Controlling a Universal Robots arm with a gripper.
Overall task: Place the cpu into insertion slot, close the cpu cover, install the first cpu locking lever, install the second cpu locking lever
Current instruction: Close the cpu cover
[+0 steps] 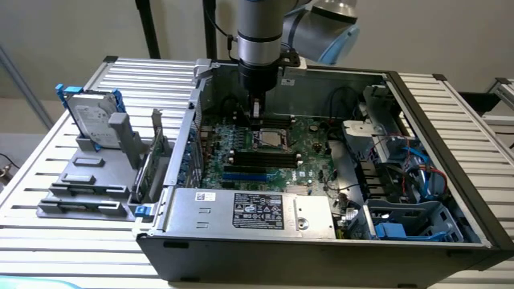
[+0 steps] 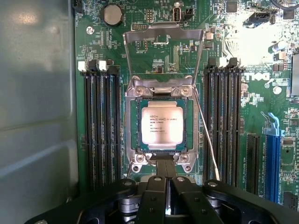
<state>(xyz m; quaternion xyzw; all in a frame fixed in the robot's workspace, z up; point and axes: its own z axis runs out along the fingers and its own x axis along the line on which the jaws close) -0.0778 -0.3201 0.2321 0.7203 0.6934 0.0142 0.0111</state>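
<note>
Currently: chip (image 2: 162, 125) seated in socket (image 2: 132, 140), board centre. Gripper (image 2: 163, 164) fingers together, at socket's left edge, exterior view. Cover (image 2: 162, 33) apparently raised; lower squarely, clear of loose lever (image 2: 204, 130).

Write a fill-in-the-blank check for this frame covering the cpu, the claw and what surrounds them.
1. The cpu sits ___ the slot.
2. The claw is ___, with its tips at the slot's edge.
3. Long black memory slots flank the cpu on ___ sides.
4. The hard drive stands ___ the case.
Missing words: in; shut; both; outside.
</note>
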